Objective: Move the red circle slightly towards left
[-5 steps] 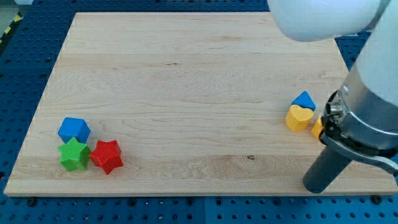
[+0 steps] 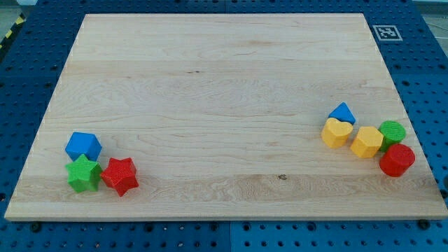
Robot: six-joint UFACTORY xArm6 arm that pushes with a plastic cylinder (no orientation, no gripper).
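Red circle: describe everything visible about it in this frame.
The red circle is a short, solid red cylinder, plastic-looking, standing flat on the wooden board near its right edge, low in the view. It touches the green circle above it and sits just right of the yellow hexagon. My tip is not in view.

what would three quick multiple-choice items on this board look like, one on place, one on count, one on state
1. Where does the red circle block lie?
A. the view's lower right
B. the view's top left
C. the board's middle

2. How many blocks are on the wooden board?
A. five
B. eight
C. ten

3. Is my tip in view?
A. yes, touching the red circle
B. yes, beside the red star block
C. no

Answers: 1 A, it sits just below the green circle block near the view's right edge; 2 B, three on the left, five on the right; 3 C, no rod shows.
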